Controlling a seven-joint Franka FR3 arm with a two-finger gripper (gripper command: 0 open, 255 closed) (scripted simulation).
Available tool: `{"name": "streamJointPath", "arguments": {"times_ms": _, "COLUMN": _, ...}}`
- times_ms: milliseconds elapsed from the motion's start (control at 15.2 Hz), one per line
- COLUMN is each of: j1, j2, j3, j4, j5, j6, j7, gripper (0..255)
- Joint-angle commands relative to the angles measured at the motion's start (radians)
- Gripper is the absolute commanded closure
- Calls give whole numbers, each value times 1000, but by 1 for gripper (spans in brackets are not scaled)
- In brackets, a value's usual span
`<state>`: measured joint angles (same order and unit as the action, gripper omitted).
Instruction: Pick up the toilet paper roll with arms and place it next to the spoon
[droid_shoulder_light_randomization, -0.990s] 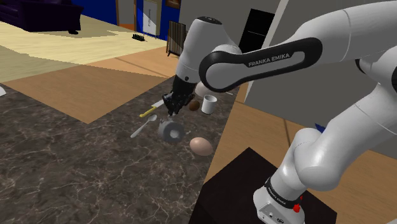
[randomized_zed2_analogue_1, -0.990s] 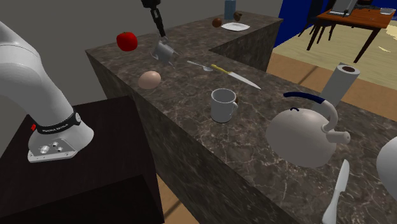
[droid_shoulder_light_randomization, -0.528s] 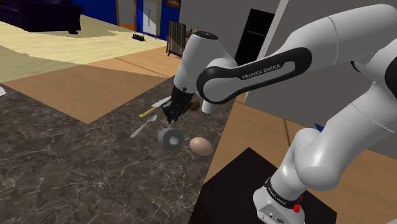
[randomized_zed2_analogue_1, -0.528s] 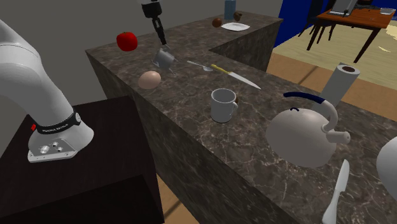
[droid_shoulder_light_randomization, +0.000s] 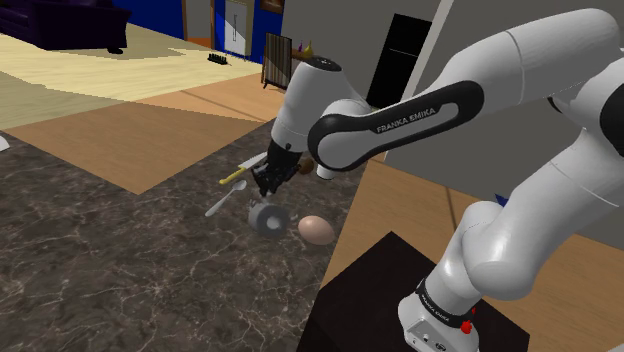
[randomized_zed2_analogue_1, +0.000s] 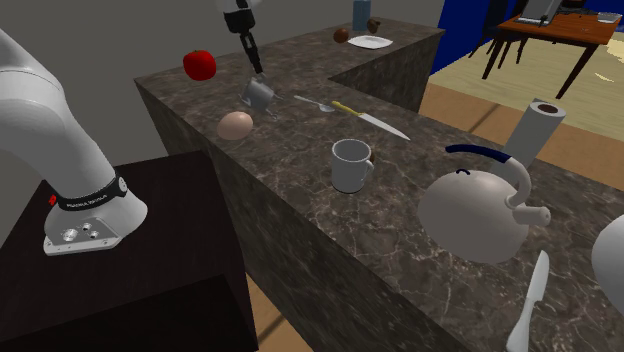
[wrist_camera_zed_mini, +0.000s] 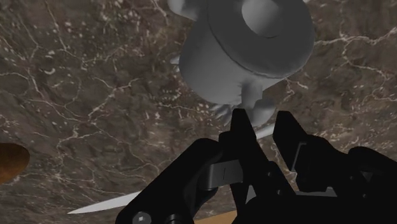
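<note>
Grey roll (wrist_camera_zed_mini: 245, 51) is lying on the surface (wrist_camera_zed_mini: 95, 95)
Hollow-cored, stubby-armed; claw (wrist_camera_zed_mini: 263, 119) is hovering above it, slightly parted, gripping nothing

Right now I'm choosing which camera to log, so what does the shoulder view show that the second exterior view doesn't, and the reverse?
Shoulder view alone: a dark sofa far back and a black area beside the grey wall. Second exterior view alone: a red apple, a grey kettle and an upright paper towel roll. Both: the gripper just above the grey toilet paper roll, the spoon, the yellow-handled knife, the tan egg and the black stand.
</note>
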<state>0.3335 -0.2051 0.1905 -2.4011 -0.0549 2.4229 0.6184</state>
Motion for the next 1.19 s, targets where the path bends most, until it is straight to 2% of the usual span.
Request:
{"name": "streamJointPath", "arguments": {"times_ms": 0, "j1": -4, "j2": 7, "j3": -3, "j4": -9, "j5": -2, "j6": -3, "j7": 0, "gripper": 255}}
{"name": "streamJointPath", "arguments": {"times_ms": 132, "j1": -4, "j2": 7, "j3": -2, "j4": -9, "j5": -2, "j6": -3, "j7": 0, "gripper": 255}}
{"name": "streamJointPath", "arguments": {"times_ms": 198, "j1": -5, "j2": 15, "j3": -3, "j4": -3, "j5": -3, "j6": -1, "j7": 0, "gripper": 0}}
{"name": "streamJointPath", "arguments": {"times_ms": 528, "j1": -4, "j2": 7, "j3": -2, "j4": -9, "j5": -2, "j6": -3, "j7": 0, "gripper": 0}}
{"name": "streamJointPath", "arguments": {"times_ms": 792, "j1": 6, "j2": -82, "j3": -8, "j4": 35, "j5": 24, "j6": -134, "j7": -18, "gripper": 0}}
{"name": "streamJointPath", "arguments": {"times_ms": 1122, "j1": 6, "j2": -82, "j3": -8, "j4": 35, "j5": 24, "j6": -134, "j7": -18, "gripper": 0}}
